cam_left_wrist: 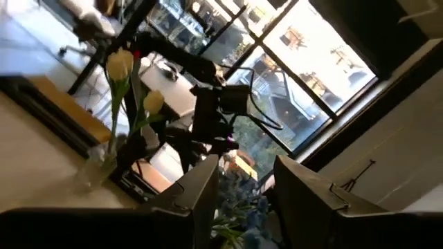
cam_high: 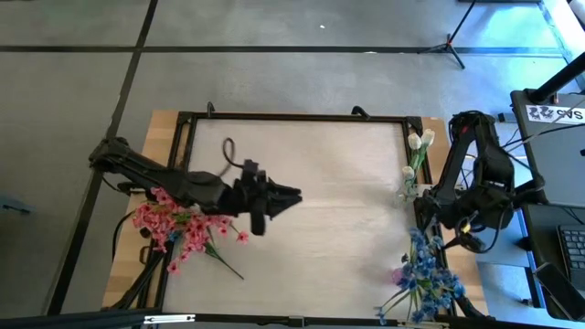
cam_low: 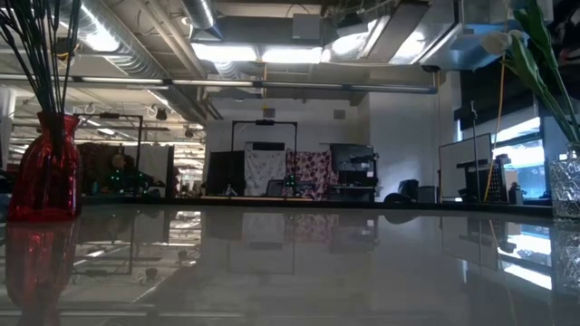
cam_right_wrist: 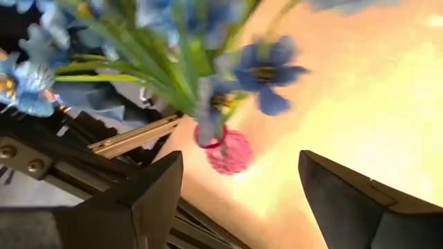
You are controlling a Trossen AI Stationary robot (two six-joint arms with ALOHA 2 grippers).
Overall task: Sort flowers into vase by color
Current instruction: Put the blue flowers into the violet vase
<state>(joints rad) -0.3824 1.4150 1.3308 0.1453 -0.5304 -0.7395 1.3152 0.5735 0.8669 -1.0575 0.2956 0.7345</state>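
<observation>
Pink blooms (cam_high: 174, 227) bunch at the table's left side, under my left arm. In the low view a red vase (cam_low: 45, 172) holds thin dark stems. White tulip buds (cam_high: 418, 142) (cam_left_wrist: 120, 63) stand in a clear glass vase (cam_high: 408, 189) (cam_low: 566, 186) (cam_left_wrist: 97, 166) at the right edge. Blue blooms (cam_high: 425, 277) (cam_right_wrist: 266, 72) cluster at the near right corner, beside a small pink thing (cam_right_wrist: 227, 153). My left gripper (cam_high: 285, 195) (cam_left_wrist: 246, 200) is open over the table's middle, off the surface and pointing right. My right gripper (cam_right_wrist: 239, 200) is open just above the blue blooms.
A black frame (cam_high: 292, 117) runs round the pale tabletop (cam_high: 338, 210). A black cable (cam_high: 233, 155) curls from my left gripper's wrist. The right arm's base and cables (cam_high: 480, 196) crowd the right edge. Monitors and equipment stand beyond the table's right side.
</observation>
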